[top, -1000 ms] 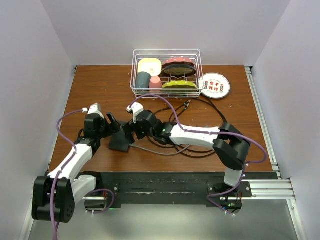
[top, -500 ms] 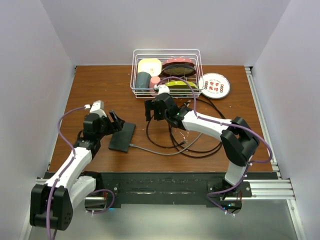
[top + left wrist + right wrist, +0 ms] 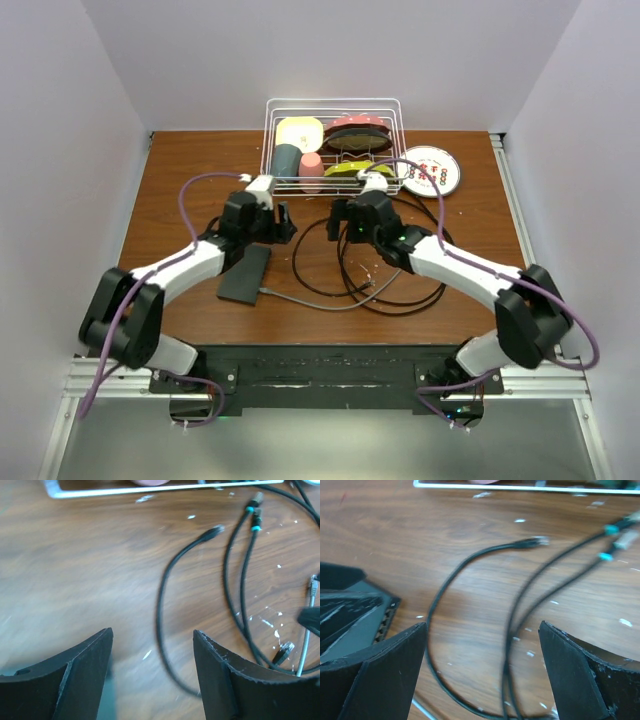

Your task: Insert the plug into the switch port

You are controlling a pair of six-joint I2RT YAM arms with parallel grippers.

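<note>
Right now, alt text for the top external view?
Two robot arms reach over a wooden table, open left gripper and open right gripper hovering empty near looped black cables. A flat black switch lies at left; a wire basket stands behind.

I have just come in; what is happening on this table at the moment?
The robot's left gripper and right gripper both hang open over a brown wooden table, holding nothing. Below them lie loose black cables. One cable's free plug end rests on the wood in front of both grippers, not picked up. The flat black switch box lies flat near the left arm, and a thin grey cable reaches its near edge.
</note>
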